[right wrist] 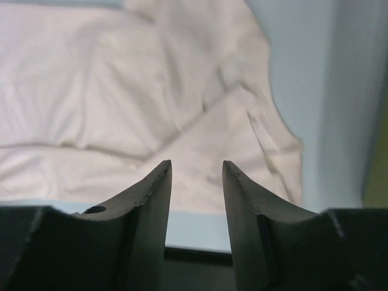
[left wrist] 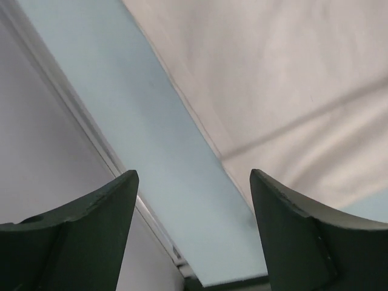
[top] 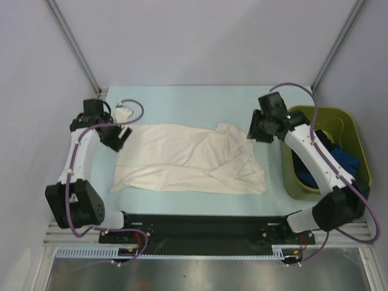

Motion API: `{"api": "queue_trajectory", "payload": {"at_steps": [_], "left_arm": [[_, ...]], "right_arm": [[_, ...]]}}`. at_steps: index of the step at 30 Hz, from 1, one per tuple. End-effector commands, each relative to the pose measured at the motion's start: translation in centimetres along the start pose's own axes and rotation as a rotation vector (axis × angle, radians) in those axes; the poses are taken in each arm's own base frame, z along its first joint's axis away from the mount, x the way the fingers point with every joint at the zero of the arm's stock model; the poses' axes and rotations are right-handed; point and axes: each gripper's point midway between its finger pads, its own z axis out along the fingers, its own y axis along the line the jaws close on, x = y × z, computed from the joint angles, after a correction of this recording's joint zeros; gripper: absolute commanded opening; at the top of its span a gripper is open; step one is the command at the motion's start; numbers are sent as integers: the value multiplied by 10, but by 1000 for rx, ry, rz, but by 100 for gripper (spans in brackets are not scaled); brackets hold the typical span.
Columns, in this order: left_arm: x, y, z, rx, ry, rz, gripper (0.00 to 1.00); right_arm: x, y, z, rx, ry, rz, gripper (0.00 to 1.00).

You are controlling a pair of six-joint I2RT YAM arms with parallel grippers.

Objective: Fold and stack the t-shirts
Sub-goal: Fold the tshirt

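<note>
The left gripper (top: 119, 139) is closing but still wide open, the right gripper (top: 254, 131) closing and about a third open, both empty. Edges of the shirt (top: 191, 159) mid-frame should be pinched evenly.

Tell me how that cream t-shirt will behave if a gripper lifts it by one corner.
Probably floppy: the cream t-shirt lies flat with soft creases, so it would likely drape from the pinch. Pushed, it would probably bunch up rather than slide whole across the table.
</note>
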Motion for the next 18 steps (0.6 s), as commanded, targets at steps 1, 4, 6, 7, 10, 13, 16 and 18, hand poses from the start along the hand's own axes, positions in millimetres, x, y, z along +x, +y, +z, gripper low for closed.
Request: {"api": "queue_trajectory", "payload": {"at_steps": [1, 4, 6, 7, 10, 13, 16, 18], "left_arm": [[-66, 48, 9, -79, -167, -314, 78], [-85, 72, 32, -105, -183, -439, 77], [-90, 86, 57, -135, -171, -498, 79], [-98, 98, 58, -156, -185, -510, 81], [-105, 110, 91, -133, -143, -552, 85], [-104, 115, 124, -103, -85, -596, 85], [-101, 118, 151, -93, -60, -619, 85], [-95, 116, 166, -82, -34, -623, 85]], "right_arm": [[-63, 42, 27, -84, -113, -151, 43], [-104, 67, 60, -98, -149, -217, 43], [-121, 77, 83, -89, -152, -257, 45], [-117, 75, 118, -59, -99, -272, 46], [-132, 86, 166, -40, -85, -313, 50], [-141, 104, 192, -97, -67, -354, 54], [-130, 116, 231, -143, -14, -374, 56], [-122, 114, 253, -132, 0, -392, 57]]}}
